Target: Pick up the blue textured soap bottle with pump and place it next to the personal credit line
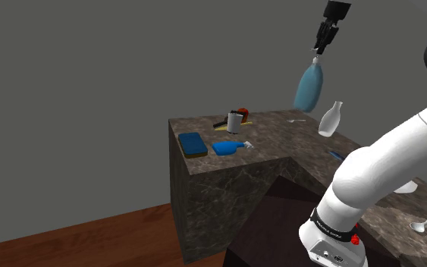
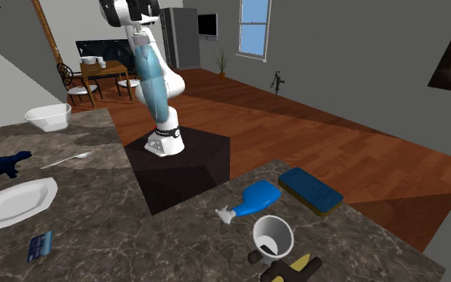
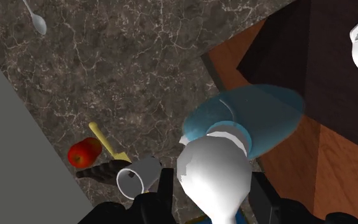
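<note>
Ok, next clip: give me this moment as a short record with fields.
held: blue pump bottle, hanging by its white pump
grasp: tool shut on the pump, high above the counter
target: blue card, flat on the counter near a white plate
stage: bottle lifted, not yet placed
also: second blue bottle on its side, blue sponge

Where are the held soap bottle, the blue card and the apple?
soap bottle (image 1: pixel 309 89), shoulder view, middle of its body.
blue card (image 2: pixel 39 246), second exterior view, its flat face.
apple (image 3: pixel 84 153), wrist view, its red skin.
</note>
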{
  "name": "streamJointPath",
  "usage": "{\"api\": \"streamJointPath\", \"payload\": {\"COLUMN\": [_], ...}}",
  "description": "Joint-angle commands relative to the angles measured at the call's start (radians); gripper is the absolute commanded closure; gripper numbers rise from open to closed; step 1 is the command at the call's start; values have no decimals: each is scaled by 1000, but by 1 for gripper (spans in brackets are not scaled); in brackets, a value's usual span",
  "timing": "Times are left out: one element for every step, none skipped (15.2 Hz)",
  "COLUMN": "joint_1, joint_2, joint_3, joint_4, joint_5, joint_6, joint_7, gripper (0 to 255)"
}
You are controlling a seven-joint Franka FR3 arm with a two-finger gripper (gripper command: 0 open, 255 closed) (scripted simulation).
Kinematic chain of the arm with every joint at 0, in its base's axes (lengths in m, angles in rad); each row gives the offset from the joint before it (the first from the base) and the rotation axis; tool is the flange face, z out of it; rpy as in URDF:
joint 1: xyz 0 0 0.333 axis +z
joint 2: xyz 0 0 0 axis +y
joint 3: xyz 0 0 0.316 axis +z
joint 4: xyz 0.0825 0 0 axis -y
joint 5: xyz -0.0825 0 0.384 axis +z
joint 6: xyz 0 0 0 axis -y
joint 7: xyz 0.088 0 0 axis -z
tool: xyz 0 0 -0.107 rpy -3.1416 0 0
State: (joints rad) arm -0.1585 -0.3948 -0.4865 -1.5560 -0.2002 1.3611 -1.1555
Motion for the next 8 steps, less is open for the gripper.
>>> {"api": "streamJointPath", "payload": {"joint_1": [-13,-19,-25,-31,-36,-41,-46,-50], "joint_2": [-21,-31,-39,-47,-54,-59,-64,-67], "joint_3": [-30,-44,-59,-74,-90,-106,-123,-141], "joint_4": [-9,-11,-12,-11,-9,-6,-2,3], "joint_5": [-14,-21,-28,-35,-42,-48,-54,-60], "joint_6": [-2,-6,-9,-13,-16,-20,-23,-27], "joint_7": [-47,-68,-89,-111,-134,-157,-180,-204], "gripper": [255,255,255,255,255,255,255,255]}}
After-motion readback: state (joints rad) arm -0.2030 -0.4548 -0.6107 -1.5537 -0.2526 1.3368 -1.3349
